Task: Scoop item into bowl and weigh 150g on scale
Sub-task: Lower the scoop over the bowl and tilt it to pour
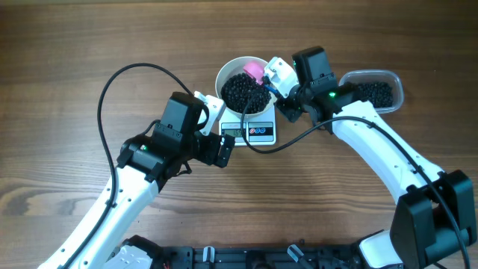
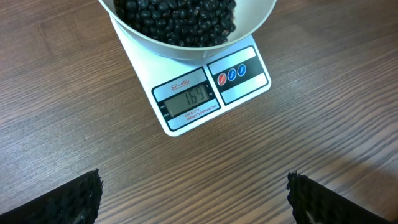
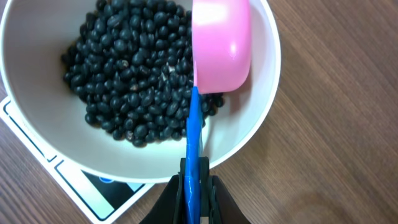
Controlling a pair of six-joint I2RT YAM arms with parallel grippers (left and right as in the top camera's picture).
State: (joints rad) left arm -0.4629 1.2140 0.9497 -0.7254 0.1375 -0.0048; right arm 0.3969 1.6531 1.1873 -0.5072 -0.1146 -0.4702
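Since the right hand (image 3: 194,186) is clamped tight on the blue handle (image 3: 194,137) of the pink scoop (image 3: 221,46), I take the coming move as its job, not the left's. The scoop's long axis runs straight out from that hand, across the near rim of the white bowl (image 3: 264,118), with the cup hanging over the black beans (image 3: 124,81). The beans lie directly under the cup and off to its left in the wrist view. The cup shows me its rounded back, so I cannot tell if anything is left inside it. The bowl sits on the scale (image 2: 249,78), whose display looks like 169, though the digits are small. My read is that this is over target, so some beans need to come out again. For that the cup only has to dip down and sweep left into the heap. The clear tub (image 1: 398,90) with the spare beans sits on the bench (image 1: 75,45) just to the right of the same arm, so the right hand is nearer to both. The left hand (image 2: 196,199) is spread fully wide and holds nothing. It hovers on the display side of the scale, near it but not touching.
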